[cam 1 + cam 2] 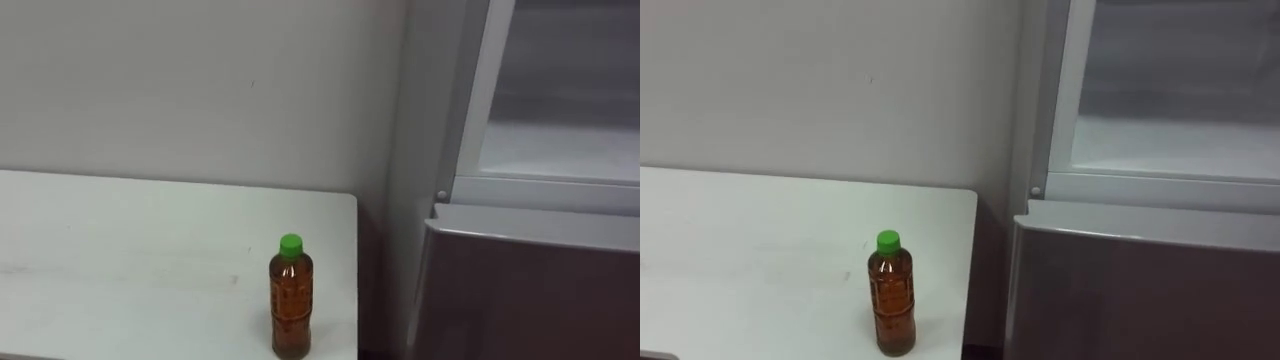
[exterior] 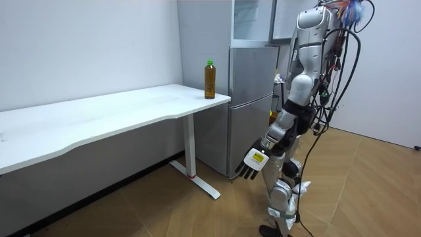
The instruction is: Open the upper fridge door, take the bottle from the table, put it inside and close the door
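Observation:
A bottle (image 1: 290,300) of amber drink with a green cap stands upright near the right front corner of the white table (image 1: 120,270). In the room view the bottle (image 2: 210,79) is at the table's end next to the grey fridge (image 2: 250,105). The upper fridge compartment (image 1: 560,100) is open, with a pale shelf showing inside. I stand in front of the fridge, an arm's length from the table. My left hand (image 2: 252,163) hangs low beside my thigh, fingers relaxed and holding nothing, well below and away from the bottle.
The shut lower fridge door (image 1: 530,290) is directly right of the table edge, with a narrow gap between them. A plain wall runs behind the table. The long table top (image 2: 99,115) stretches to the room view's left over wooden floor (image 2: 197,210).

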Controlling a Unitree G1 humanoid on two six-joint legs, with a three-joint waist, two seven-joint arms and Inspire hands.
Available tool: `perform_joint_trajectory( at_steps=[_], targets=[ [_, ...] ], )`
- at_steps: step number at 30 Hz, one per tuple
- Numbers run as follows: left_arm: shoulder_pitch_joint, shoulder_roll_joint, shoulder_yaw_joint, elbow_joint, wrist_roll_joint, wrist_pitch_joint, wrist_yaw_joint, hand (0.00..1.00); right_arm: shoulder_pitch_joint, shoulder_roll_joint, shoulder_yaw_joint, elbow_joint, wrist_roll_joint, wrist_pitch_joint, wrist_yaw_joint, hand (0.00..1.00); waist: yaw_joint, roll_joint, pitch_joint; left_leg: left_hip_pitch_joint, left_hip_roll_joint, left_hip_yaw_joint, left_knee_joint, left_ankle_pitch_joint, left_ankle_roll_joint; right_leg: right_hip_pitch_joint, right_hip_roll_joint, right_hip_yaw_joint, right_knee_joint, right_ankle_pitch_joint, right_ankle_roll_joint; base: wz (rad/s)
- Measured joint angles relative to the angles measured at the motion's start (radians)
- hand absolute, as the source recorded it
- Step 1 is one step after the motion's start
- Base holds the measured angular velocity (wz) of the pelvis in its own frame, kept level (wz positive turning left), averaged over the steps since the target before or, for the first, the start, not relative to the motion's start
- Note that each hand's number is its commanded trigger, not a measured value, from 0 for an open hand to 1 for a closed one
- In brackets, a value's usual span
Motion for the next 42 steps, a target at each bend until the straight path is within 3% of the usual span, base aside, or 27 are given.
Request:
perform_joint_trajectory(
  at_steps=[8, 16, 27, 35, 42],
  targets=[
    [0.000, 0.002, 0.000, -0.004, 0.029, -0.001, 0.049, 0.00, 0.001, 0.000, 0.001, -0.011, 0.015, -0.003, 0.023, 0.00, -0.001, -0.003, -0.0043, -0.001, 0.000, 0.000, -0.002, 0.000, 0.000, -0.002, 0.000, -0.004, -0.001, -0.003, 0.000, 0.00],
    [-0.004, 0.005, 0.000, -0.005, 0.074, -0.023, 0.077, 0.00, 0.010, 0.000, 0.001, -0.097, 0.011, -0.037, 0.088, 0.00, 0.000, -0.012, -0.0082, -0.004, 0.000, 0.004, -0.005, 0.000, 0.000, -0.009, 0.001, 0.006, 0.001, -0.005, 0.000, -0.01],
    [-0.017, 0.017, -0.006, 0.004, 0.074, -0.047, 0.082, 0.00, 0.034, 0.004, 0.010, -0.536, -0.032, -0.062, 0.174, 0.00, 0.013, -0.028, -0.0107, -0.015, 0.000, 0.006, -0.002, 0.000, 0.000, -0.030, 0.002, 0.012, 0.004, -0.004, 0.000, -0.01],
    [-0.017, 0.018, -0.012, 0.005, 0.074, -0.045, 0.092, 0.00, 0.059, 0.024, 0.066, -0.850, -0.031, -0.058, 0.214, 0.00, 0.024, -0.017, 0.0043, -0.020, 0.002, 0.004, -0.006, 0.000, 0.000, -0.033, 0.001, 0.007, 0.015, -0.004, 0.000, 0.00],
    [-0.007, 0.022, -0.011, 0.001, 0.070, -0.044, 0.098, 0.00, 0.066, 0.012, 0.053, -1.017, -0.014, -0.028, 0.213, 0.00, 0.028, -0.018, 0.0028, -0.023, 0.004, 0.015, -0.007, 0.000, 0.000, -0.042, 0.004, 0.015, 0.017, -0.002, -0.002, -0.05]
  ],
)
